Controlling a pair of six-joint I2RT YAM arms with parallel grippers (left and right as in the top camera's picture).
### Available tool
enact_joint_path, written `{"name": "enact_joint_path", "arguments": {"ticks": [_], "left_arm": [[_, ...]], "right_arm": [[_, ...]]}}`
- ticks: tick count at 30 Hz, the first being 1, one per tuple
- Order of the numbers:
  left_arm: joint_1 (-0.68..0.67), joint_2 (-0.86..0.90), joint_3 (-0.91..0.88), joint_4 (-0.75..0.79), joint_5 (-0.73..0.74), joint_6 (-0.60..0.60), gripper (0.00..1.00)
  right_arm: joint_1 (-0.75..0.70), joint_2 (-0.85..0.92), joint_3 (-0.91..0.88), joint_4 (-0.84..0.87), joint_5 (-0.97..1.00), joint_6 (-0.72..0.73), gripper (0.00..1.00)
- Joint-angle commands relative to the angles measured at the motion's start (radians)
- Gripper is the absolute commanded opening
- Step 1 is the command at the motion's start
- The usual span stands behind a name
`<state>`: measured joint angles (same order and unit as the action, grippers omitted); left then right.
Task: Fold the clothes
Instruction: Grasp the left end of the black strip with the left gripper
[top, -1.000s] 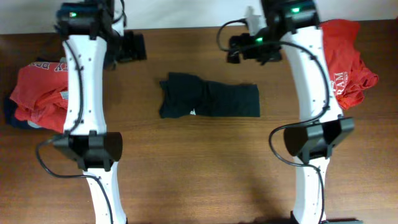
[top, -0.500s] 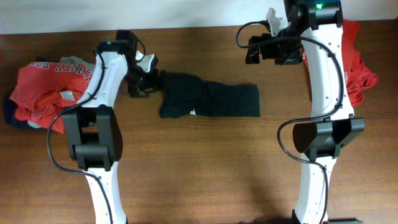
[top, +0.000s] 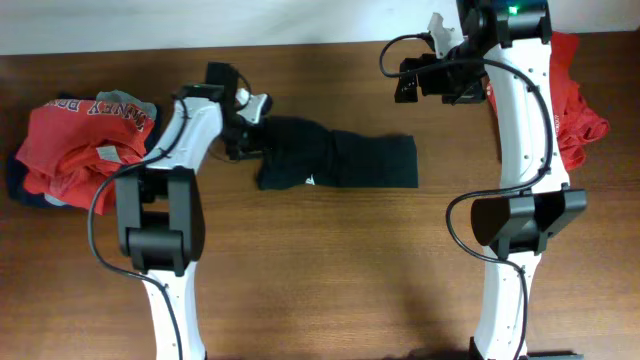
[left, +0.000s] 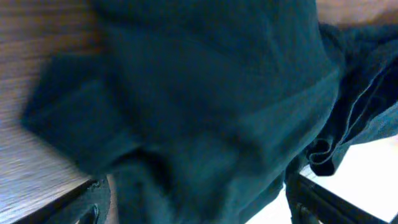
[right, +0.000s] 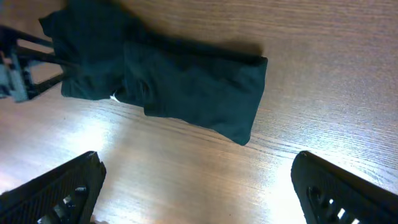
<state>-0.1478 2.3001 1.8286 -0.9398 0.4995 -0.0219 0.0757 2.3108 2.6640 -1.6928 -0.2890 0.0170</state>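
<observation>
A folded black T-shirt (top: 335, 158) lies flat on the wooden table (top: 330, 280) between two robot arms. The left gripper (top: 252, 128) is pressed to the shirt's left end. Its jaws are spread wide in the left wrist view. One of its fingers (left: 93, 208) shows at either lower corner, and dark cloth (left: 205, 106) fills the gap between them and bunches ahead of them. The pictures do not show them closed on the fabric.

The right gripper (top: 415, 80) hangs apart from the shirt, off its far right corner. Its jaws are also wide open and hold nothing, with only bare wood between them. In the right wrist view the shirt lies ahead of those jaws, running from the centre to the left. A small white tag (right: 114, 96) peeks out at its near edge.

Outside the left gripper, on the side away from the black shirt, sits a heap of red shirts with white lettering (top: 65, 145), mixed with a grey garment (top: 125, 100) and a navy one (top: 14, 182). Another red shirt (top: 575, 100) lies crumpled beyond the right arm (top: 520, 120), behind its jaws.
</observation>
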Motion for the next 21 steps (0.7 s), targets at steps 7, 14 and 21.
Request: {"name": "enact_joint_path", "arguments": {"ticks": [7,14,21], "left_arm": [[-0.039,-0.009,-0.021,-0.024,-0.151,0.018,0.59],[-0.039,-0.009,-0.107,0.042,-0.181,0.018,0.51],[-0.039,-0.009,-0.156,0.114,-0.186,0.015,0.31]], "right_arm": [[0.001,-0.008,0.01,-0.006,-0.006,-0.013,0.99],[0.001,-0.008,0.01,-0.006,-0.006,-0.013,0.98],[0.002,-0.008,0.01,-0.006,-0.006,-0.013,0.99]]}}
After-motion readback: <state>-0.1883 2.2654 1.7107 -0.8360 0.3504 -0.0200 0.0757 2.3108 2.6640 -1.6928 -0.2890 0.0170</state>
